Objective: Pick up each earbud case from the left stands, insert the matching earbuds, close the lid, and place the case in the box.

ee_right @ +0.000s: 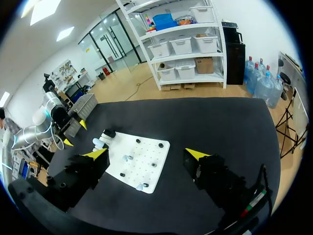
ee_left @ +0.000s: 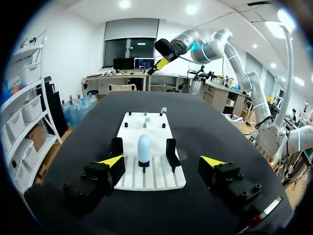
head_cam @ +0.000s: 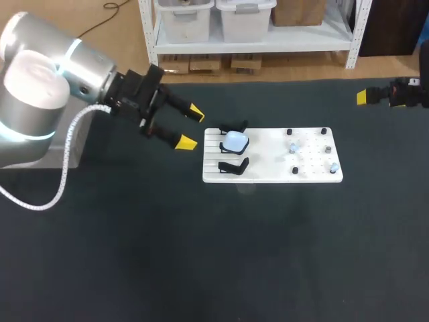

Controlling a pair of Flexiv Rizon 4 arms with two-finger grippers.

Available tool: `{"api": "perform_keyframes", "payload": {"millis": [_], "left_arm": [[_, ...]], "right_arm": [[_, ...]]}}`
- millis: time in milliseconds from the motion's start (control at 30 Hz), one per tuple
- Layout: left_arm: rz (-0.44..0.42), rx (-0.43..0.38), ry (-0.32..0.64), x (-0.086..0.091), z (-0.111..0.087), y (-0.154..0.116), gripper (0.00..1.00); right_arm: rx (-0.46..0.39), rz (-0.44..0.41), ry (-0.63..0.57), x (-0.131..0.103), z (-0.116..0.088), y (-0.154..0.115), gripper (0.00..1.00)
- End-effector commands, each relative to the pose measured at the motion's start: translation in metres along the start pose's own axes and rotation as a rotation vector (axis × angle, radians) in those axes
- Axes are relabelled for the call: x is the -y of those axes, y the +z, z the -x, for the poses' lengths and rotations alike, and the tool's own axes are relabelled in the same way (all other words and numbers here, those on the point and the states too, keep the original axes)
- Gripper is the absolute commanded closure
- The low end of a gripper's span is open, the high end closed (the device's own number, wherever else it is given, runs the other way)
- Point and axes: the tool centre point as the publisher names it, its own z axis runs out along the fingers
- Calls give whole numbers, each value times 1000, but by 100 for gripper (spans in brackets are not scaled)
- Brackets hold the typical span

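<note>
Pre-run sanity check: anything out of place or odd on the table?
Nothing spilled or askew. Only the farther stand holds an earbud case; the nearer stand is empty, and no box is on the table.

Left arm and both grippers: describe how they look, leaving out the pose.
The left arm is rounded silver-grey metal with a glowing light-blue ring; a white ribbed cable runs to its wrist. The left gripper is black and blocky with bright yellow tips. The right gripper matches: black, yellow tips.
</note>
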Motion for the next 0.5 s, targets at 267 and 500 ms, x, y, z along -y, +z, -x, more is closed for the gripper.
{"api": "perform_keyframes", "payload": {"millis": [267, 500], "left_arm": [[1, 12, 35, -4, -8, 22, 0], [3, 26, 2, -9, -13, 34, 0]], "right_arm": [[-1, -1, 0, 0, 0, 0, 0], [-1, -1, 0, 0, 0, 0, 0]]}}
